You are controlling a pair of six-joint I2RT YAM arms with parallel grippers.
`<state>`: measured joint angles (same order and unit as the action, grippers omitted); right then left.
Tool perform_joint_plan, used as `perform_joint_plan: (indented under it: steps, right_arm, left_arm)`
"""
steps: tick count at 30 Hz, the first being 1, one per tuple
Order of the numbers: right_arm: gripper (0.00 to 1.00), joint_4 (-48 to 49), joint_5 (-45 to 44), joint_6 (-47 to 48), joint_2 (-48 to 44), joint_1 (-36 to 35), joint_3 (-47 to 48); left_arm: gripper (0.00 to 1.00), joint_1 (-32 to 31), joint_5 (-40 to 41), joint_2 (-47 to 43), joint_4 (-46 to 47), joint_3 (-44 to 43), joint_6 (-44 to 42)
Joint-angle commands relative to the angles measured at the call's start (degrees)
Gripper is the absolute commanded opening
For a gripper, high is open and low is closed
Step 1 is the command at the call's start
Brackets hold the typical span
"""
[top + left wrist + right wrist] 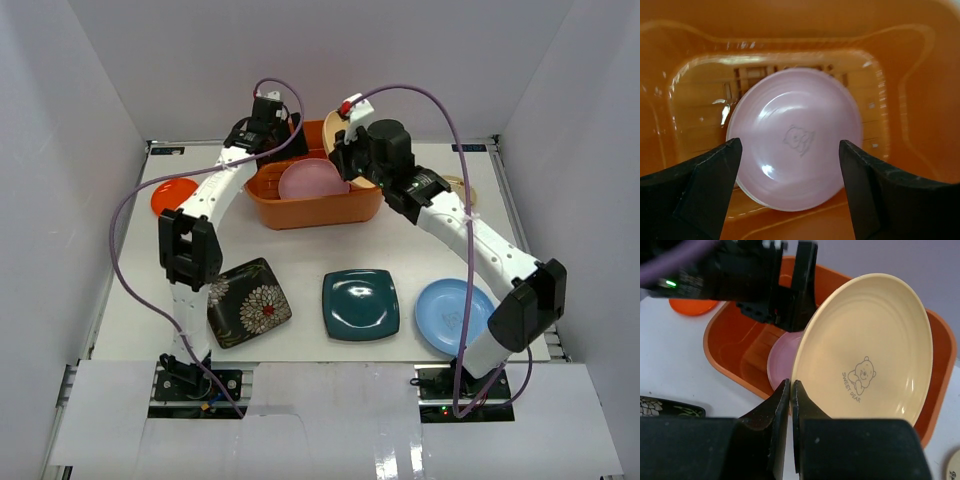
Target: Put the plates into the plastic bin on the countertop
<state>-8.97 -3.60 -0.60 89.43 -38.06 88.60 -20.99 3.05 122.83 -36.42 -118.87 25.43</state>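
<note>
The orange plastic bin (315, 212) stands at the back middle of the white countertop (300, 260). A pink plate (312, 180) lies inside it. My left gripper (265, 120) hangs open and empty over the bin; in its wrist view the fingers (720, 165) frame the pink plate (797, 137). My right gripper (343, 140) is shut on the rim of a cream plate (865, 355) and holds it tilted above the bin's (747, 347) right side. An orange-red plate (173, 195), a black flowered square plate (248, 302), a teal square plate (360, 304) and a light blue plate (455, 315) lie on the counter.
A small beige plate (462, 190) lies right of the bin, partly hidden by my right arm. The two grippers are close together over the bin. White walls close in the counter on three sides. A pale rim shows under the pink plate.
</note>
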Motion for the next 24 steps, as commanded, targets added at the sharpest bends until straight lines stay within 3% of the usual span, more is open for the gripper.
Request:
perform_joint_plan:
  steps: [1, 7, 11, 14, 19, 21, 22, 24]
  right_arm:
    - [0.08, 4.6, 0.4, 1.8, 2.3, -0.5, 5.0]
    - [0.08, 5.5, 4.6, 3.1, 11.6, -1.2, 9.1]
    - [0.08, 1.2, 5.2, 5.9, 22.4, -2.7, 16.9]
    - [0.08, -2.1, 1.2, 9.1, 29.6, -4.1, 24.0]
    - [0.08, -3.8, -1.1, 8.1, 33.3, -4.4, 26.4]
    - [0.15, -3.6, -2.2, 7.5, 32.7, -4.4, 26.2]
    - [0.29, -3.5, -3.6, 7.5, 31.5, -4.4, 26.1]
    - [0.39, -3.6, -5.0, 8.2, 30.1, -4.4, 25.8]
  left_arm:
    - [0.89, 0.1, -0.6, -17.3, 8.1, 2.7, 0.8]
    - [0.85, 0.2, 4.4, -40.8, 20.7, 25.2, 1.5]
    - [0.78, 0.1, -5.1, -55.3, 20.8, 44.5, 6.4]
    - [0.78, -0.1, -13.6, -60.6, 20.4, 56.1, 9.6]
    - [0.79, -0.8, -23.4, -68.0, 19.3, 65.0, 11.6]
    - [0.80, -1.3, -24.6, -68.3, 18.2, 65.6, 10.5]
    - [0.80, -1.6, -25.1, -68.2, 17.9, 65.7, 9.6]
    - [0.80, -2.8, -25.5, -67.9, 17.5, 66.1, 9.4]
